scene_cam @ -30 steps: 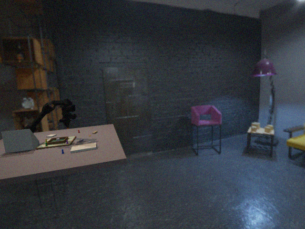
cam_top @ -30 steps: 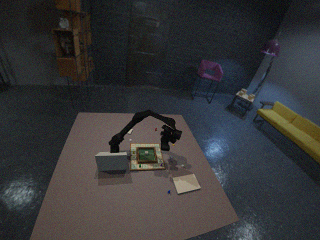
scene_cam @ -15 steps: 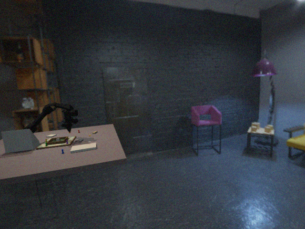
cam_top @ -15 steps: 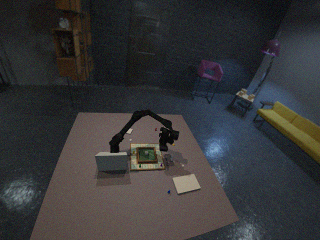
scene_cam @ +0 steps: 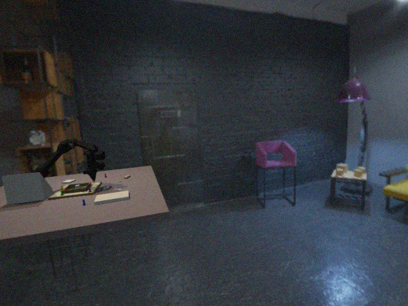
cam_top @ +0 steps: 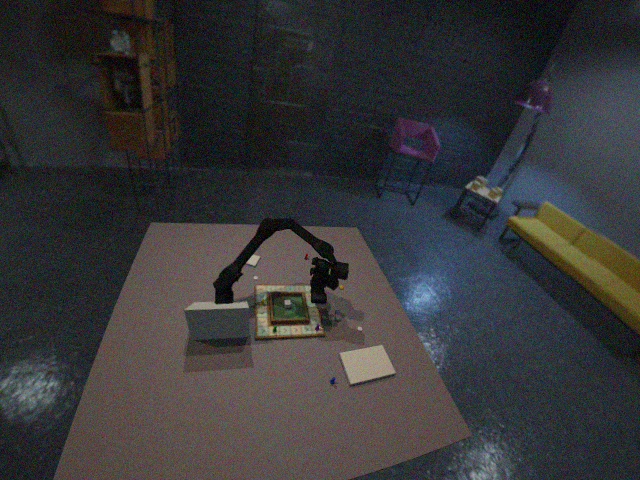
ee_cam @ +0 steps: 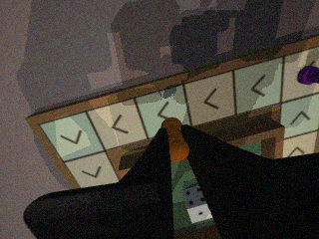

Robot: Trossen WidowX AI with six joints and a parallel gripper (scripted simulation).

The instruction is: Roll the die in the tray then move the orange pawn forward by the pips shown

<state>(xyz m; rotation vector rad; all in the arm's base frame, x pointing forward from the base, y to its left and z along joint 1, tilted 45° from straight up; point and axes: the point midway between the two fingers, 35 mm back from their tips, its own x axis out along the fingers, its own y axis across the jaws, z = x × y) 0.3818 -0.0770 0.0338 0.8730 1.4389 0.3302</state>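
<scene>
My gripper [cam_top: 318, 300] [scene_cam: 94, 179] [ee_cam: 173, 132] is shut on the orange pawn [ee_cam: 176, 147], holding it over the board's right-hand row of arrow squares. Its exact height above them is hard to tell. The board [cam_top: 294, 331] [ee_cam: 211, 102] carries the wooden-rimmed green tray [cam_top: 269, 310]. The die [cam_top: 287, 303] [ee_cam: 199, 214] rests in the tray. Its bright face, which looks like the top, shows one pip in the wrist view, though a finger is close over its edge. The purple pawn [cam_top: 317, 327] [ee_cam: 309, 75] stands on a corner square. The green pawn [cam_top: 275, 329] [scene_cam: 62, 194] stands on the near row.
A grey box [cam_top: 218, 321] [scene_cam: 26, 189] stands left of the board. A cream slab [cam_top: 367, 364] [scene_cam: 111, 198] and a blue pawn [cam_top: 332, 380] [scene_cam: 83, 202] are off the near right corner. A red pawn [cam_top: 306, 256] [scene_cam: 105, 175] and a white card [cam_top: 253, 260] lie beyond the board.
</scene>
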